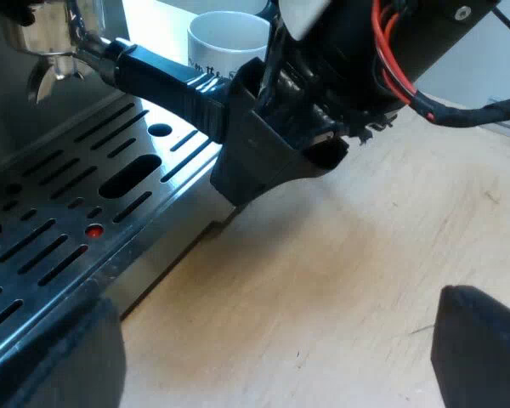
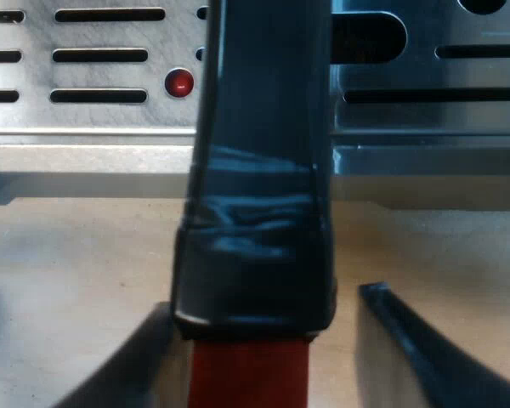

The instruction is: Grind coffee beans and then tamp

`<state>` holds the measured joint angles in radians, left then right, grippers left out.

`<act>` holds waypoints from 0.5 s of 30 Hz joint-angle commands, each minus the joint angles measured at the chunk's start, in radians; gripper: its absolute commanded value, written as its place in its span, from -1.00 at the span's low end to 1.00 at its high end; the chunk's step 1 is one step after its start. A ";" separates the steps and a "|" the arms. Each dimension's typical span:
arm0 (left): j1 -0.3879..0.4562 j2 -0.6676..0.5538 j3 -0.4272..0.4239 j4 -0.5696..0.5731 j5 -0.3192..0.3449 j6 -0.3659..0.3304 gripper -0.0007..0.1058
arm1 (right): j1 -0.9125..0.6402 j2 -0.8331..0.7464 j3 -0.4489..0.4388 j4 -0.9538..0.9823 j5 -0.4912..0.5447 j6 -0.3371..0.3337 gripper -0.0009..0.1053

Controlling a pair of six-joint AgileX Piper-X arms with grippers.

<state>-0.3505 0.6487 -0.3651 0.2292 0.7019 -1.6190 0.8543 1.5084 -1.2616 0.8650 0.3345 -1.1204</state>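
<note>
Pale wood desk (image 1: 348,280) meets espresso machine (image 1: 59,229). Holder (image 1: 55,64) sits at machine front, its dark handle (image 2: 259,170) pointing outward into the spread right hand (image 2: 268,340), not yet pinched. Left hand (image 1: 268,357): spread, empty, farther off.

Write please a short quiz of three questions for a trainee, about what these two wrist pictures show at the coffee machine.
1. True or false: the left gripper is shut on something.
2. What colour is the end of the handle of the metal holder, which the right gripper straddles? A blue, B red, C white.
3. Fill in: beyond the handle, near the machine's slotted tray, stands a white ____.
Key: 1 false, its fingers stand wide apart over the wooden table. 2 B. 3 mug.
</note>
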 commanded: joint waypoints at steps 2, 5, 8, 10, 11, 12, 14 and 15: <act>-0.007 -0.005 -0.005 -0.020 0.012 0.005 0.61 | -0.005 0.000 -0.004 0.014 -0.002 -0.012 -0.38; -0.007 -0.005 -0.005 -0.020 0.012 0.005 0.61 | -0.005 0.000 -0.004 0.014 -0.002 -0.012 -0.54; -0.007 -0.005 -0.005 -0.020 0.012 0.005 0.61 | -0.005 0.000 -0.004 0.014 -0.002 -0.012 -0.79; -0.007 -0.005 -0.005 -0.020 0.012 0.005 0.61 | -0.005 0.000 -0.004 0.014 -0.002 -0.012 -0.90; -0.007 -0.005 -0.005 -0.020 0.012 0.005 0.61 | -0.005 0.000 -0.004 0.014 -0.002 -0.012 -0.98; -0.007 -0.005 -0.005 -0.020 0.012 0.005 0.61 | -0.005 0.000 -0.004 0.014 -0.002 -0.012 -0.98; -0.007 -0.005 -0.005 -0.020 0.012 0.005 0.61 | -0.005 0.000 -0.004 0.014 -0.002 -0.012 -0.98; -0.007 -0.005 -0.005 -0.020 0.012 0.005 0.61 | -0.005 0.000 -0.004 0.014 -0.002 -0.013 -0.98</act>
<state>-0.3505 0.6487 -0.3651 0.2292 0.7019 -1.6190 0.8515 1.5084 -1.2616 0.8781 0.3403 -1.1186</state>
